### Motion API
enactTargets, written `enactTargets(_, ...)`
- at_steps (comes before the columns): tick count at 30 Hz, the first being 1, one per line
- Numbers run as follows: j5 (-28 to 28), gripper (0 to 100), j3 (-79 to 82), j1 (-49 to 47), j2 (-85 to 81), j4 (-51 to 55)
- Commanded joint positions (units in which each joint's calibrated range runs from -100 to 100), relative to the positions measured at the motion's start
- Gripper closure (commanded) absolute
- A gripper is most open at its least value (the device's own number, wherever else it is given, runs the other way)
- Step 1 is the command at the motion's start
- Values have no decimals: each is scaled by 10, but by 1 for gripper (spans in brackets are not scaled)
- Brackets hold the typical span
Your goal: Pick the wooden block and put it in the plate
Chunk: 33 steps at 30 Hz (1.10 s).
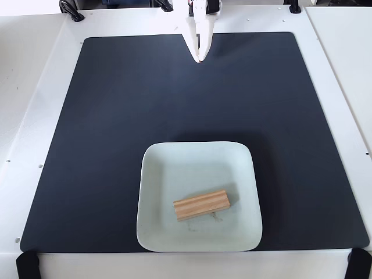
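The wooden block point(201, 205), light tan with layered stripes, lies flat inside the plate point(174, 157), slightly tilted, in its lower middle part. The plate is a square pale mint-white dish near the front of the black mat. My white gripper point(199, 59) hangs at the far top edge of the mat, well away from the plate. Its two fingers meet at the tips and hold nothing.
A large black mat point(116, 116) covers the white table point(35, 87). Black clamps point(71, 10) sit at the table's far edge and black straps point(28, 264) at the front corners.
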Motion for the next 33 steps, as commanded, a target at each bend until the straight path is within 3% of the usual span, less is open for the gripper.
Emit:
enactTargets(1,128,99,2,6,-4,88)
enactTargets(4,203,99,2,18,-3,121)
enactTargets(33,203,99,2,14,1,121)
